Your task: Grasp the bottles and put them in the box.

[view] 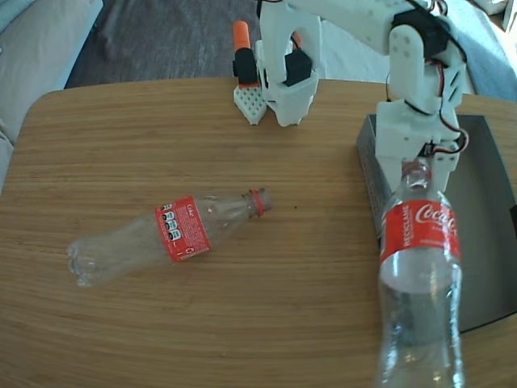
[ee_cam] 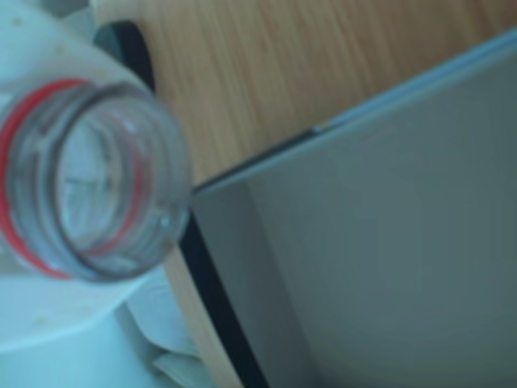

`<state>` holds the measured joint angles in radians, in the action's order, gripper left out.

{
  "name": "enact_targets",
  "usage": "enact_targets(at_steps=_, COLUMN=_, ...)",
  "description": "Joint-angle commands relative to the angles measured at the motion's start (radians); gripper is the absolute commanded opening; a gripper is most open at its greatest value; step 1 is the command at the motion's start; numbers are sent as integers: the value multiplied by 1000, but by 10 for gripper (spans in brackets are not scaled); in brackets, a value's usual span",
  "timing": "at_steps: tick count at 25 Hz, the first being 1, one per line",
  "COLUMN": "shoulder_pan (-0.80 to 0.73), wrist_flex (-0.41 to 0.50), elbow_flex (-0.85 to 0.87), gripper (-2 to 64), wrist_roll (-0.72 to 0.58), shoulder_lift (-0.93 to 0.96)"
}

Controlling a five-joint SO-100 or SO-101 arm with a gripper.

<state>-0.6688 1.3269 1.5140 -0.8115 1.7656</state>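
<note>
The wooden counter [view: 266, 307] fills most of the fixed view, its rounded far-left corner showing against a grey floor covering beyond. At the far side stands the white arm [view: 404, 73], which reaches to the right and bends down over the box [view: 493, 226], a shallow dark grey tray lying at the right edge of the counter. The wrist view shows the box's pale grey inside and one thin wall from close up, blurred, with bare wood behind it.

One bottle [view: 420, 275] is held by its neck at the near-left corner of the box, its body pointing towards the near edge of the counter and its red label facing up. The pincer [view: 418, 164] is closed around that neck; the fingertips themselves are hidden behind the arm's white parts. Only the wrist view looks into this bottle's open mouth, clear with a red ring, at the left of the picture against white plastic.

The other bottle [view: 166, 234] lies on its side well to the left on the counter, mouth towards the right, apart from the box. It does not show in the wrist view.
</note>
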Motion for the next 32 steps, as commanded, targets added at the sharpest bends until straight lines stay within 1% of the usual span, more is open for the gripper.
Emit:
enact_targets(at_steps=1, shoulder_pan=-110, wrist_flex=52, elbow_flex=-46, gripper=-2, wrist_roll=-6, shoulder_lift=89)
enact_targets(at_steps=3, shoulder_pan=-193, wrist_flex=83, elbow_flex=-46, gripper=-2, wrist_roll=-6, shoulder_lift=115)
enact_targets(at_steps=6, shoulder_pan=-301, wrist_flex=86, elbow_flex=-46, gripper=-2, wrist_roll=0, shoulder_lift=137)
enact_targets(at_steps=9, shoulder_pan=-344, wrist_flex=81, elbow_flex=-38, gripper=-2, wrist_roll=3, shoulder_lift=126)
enact_targets(at_steps=14, shoulder_pan=-408, wrist_flex=67, elbow_flex=98, gripper=-2, wrist_roll=6, shoulder_lift=121)
enact_targets(at_steps=18, shoulder_pan=-420, wrist_flex=-11, elbow_flex=213, gripper=-2, wrist_roll=9, shoulder_lift=121)
enact_targets(at_steps=21, shoulder_pan=-420, wrist_flex=-81, elbow_flex=225, gripper=-3, wrist_roll=61, shoulder_lift=117)
enact_targets(at_steps=23, shoulder_pan=-420, wrist_flex=-118, elbow_flex=222, gripper=-3, wrist_roll=64, shoulder_lift=84)
enact_targets(at_steps=26, shoulder_pan=-422, wrist_flex=-140, elbow_flex=215, gripper=-3, wrist_roll=69, shoulder_lift=8)
enact_targets(at_steps=32, shoulder_pan=-457, wrist_flex=-141, elbow_flex=212, gripper=-3, wrist_roll=72, shoulder_lift=-81)
